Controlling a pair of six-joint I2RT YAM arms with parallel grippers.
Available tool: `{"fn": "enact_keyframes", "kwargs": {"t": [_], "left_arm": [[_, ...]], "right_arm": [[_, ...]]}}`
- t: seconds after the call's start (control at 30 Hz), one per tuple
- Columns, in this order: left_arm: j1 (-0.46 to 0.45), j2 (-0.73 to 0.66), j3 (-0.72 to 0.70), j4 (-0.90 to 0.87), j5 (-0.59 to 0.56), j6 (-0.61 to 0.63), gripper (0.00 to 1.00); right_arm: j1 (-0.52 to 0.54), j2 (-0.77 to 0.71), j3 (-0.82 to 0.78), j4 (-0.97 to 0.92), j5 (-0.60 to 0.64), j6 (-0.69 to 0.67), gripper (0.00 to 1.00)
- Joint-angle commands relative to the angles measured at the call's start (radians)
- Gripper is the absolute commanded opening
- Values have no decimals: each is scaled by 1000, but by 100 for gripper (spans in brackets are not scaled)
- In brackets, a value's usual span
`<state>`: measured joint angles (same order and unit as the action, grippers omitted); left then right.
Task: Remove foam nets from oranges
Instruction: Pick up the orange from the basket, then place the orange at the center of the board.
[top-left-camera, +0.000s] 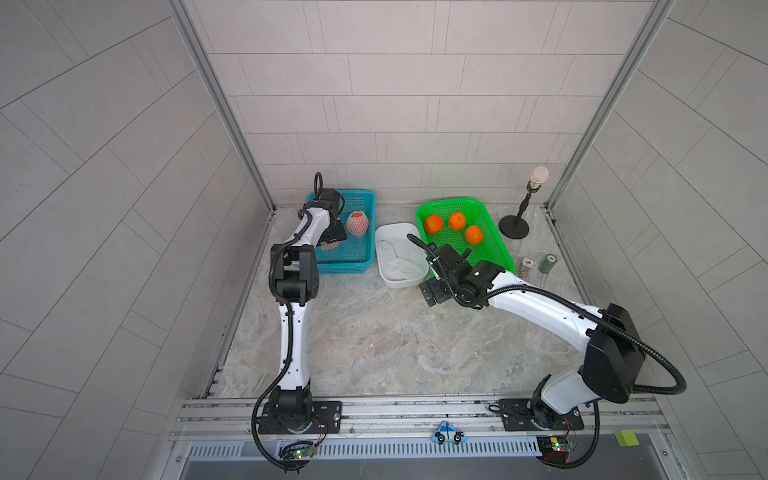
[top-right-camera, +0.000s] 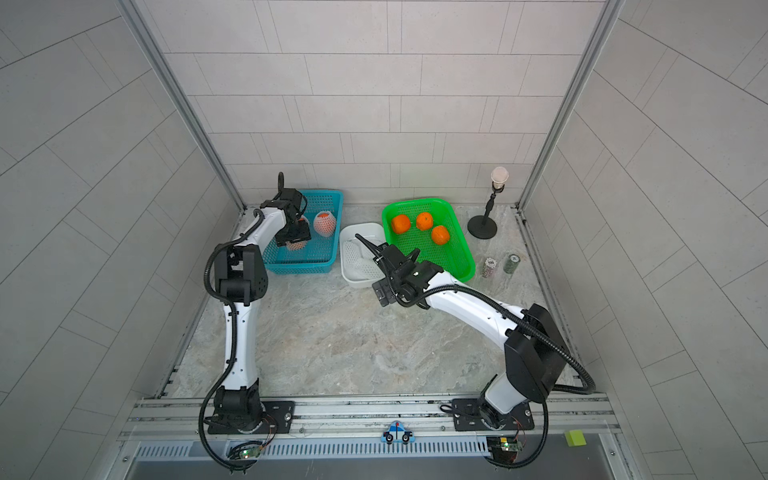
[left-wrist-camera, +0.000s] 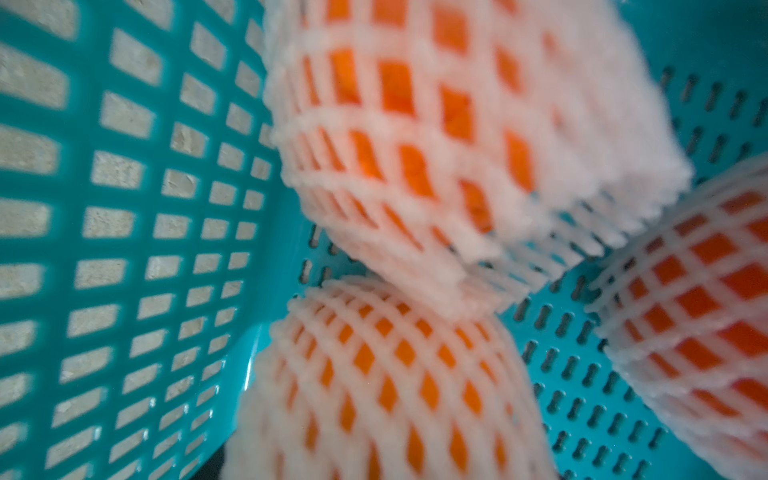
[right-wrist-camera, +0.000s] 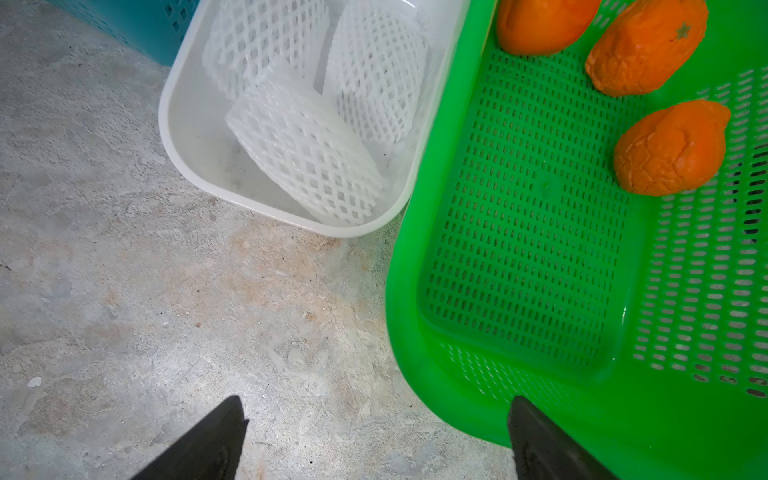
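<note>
Left wrist view is filled, a little blurred, with three netted oranges (left-wrist-camera: 415, 124) lying close together on the floor of the blue basket (left-wrist-camera: 124, 208) — white foam mesh with orange skin showing through the diamond holes. In both top views the left claw (top-left-camera: 333, 239) hangs down inside that basket, right over one of the wrapped fruits. Its fingers are hidden beneath the wrist, so I cannot tell whether it is spread or pinching. The right claw (right-wrist-camera: 376, 401) hovers low with its fingers spread wide and nothing between them — one over the bare desk (right-wrist-camera: 124, 270), the other over the near rim of the green basket (right-wrist-camera: 415, 374). Three bare oranges (right-wrist-camera: 673, 149) lie apart at the far end of that green basket. Three empty foam nets (right-wrist-camera: 303, 158) lie in the white tub (right-wrist-camera: 174, 137), which stands between the two baskets.
</note>
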<state>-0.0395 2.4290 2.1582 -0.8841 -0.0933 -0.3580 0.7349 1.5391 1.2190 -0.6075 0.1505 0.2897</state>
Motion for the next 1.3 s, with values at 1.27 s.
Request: {"fn": "enact_keyframes", "kwargs": {"t": [1.27], "left_arm": [[-355, -869, -716, -63, 11, -46, 64]], "right_arm": [[-9, -247, -117, -7, -52, -28, 100]]}}
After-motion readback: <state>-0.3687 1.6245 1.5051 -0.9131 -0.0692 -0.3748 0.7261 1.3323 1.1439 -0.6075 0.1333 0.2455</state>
